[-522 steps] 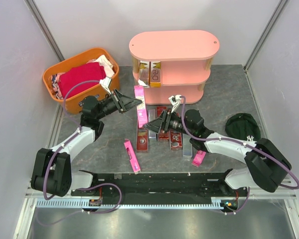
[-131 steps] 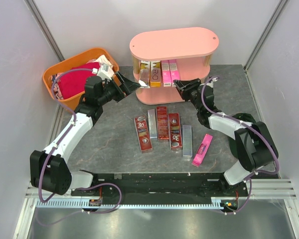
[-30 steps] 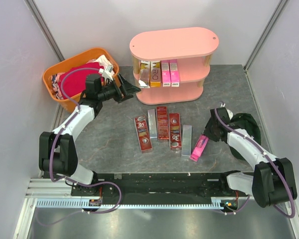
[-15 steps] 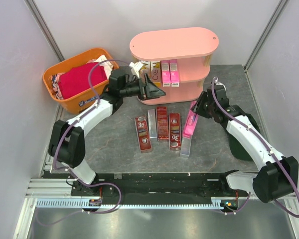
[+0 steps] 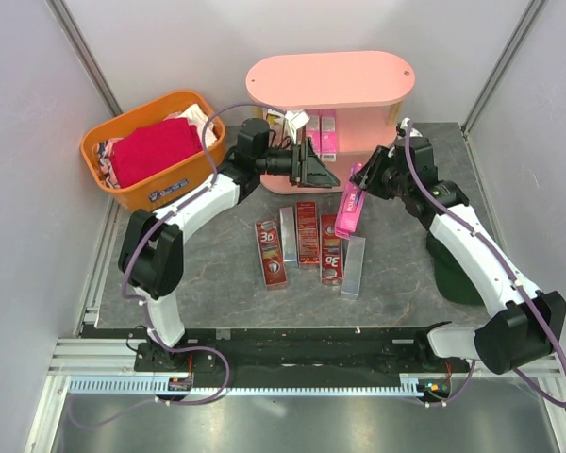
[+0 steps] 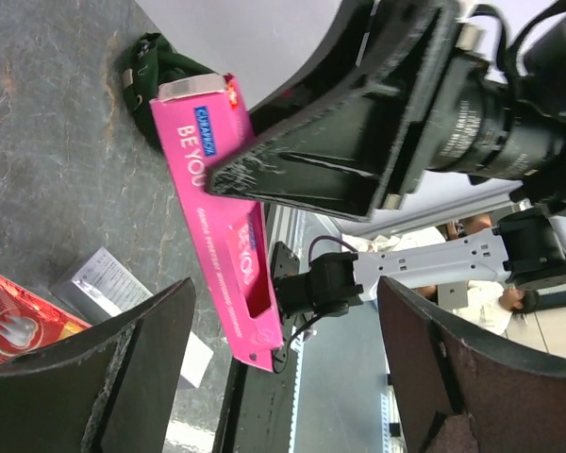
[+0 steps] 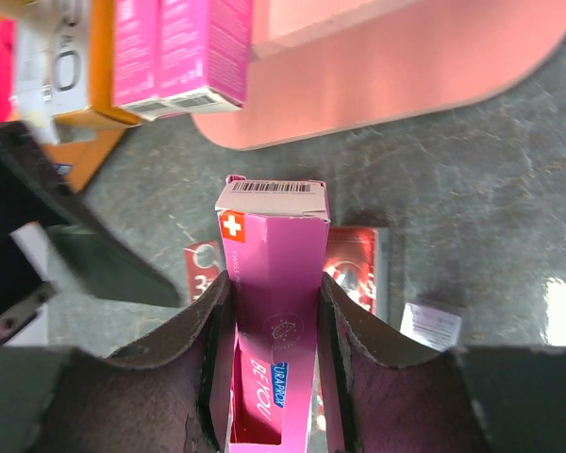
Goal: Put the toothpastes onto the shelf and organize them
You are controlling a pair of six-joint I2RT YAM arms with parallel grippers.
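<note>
Lifted off the table, the pink carton [image 5: 350,209] is now clamped in the right gripper [image 5: 366,185], the left gripper [image 5: 318,168] spread and empty; next, stand it in the middle-tier row of the shelf [image 5: 330,80].

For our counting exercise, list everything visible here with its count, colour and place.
shelf: one, pink, far centre.
shelved cartons: at least three, yellow and pink, middle tier.
table cartons: five, three dark red, two silver, mid-table.
held carton: one, pink, lifted in front of shelf.
basket: one, orange, far left, holding red cloth.
bag: one, dark green, right side.
left fingers: two, black, open near shelf.
right fingers: two, black, shut on held carton.
</note>
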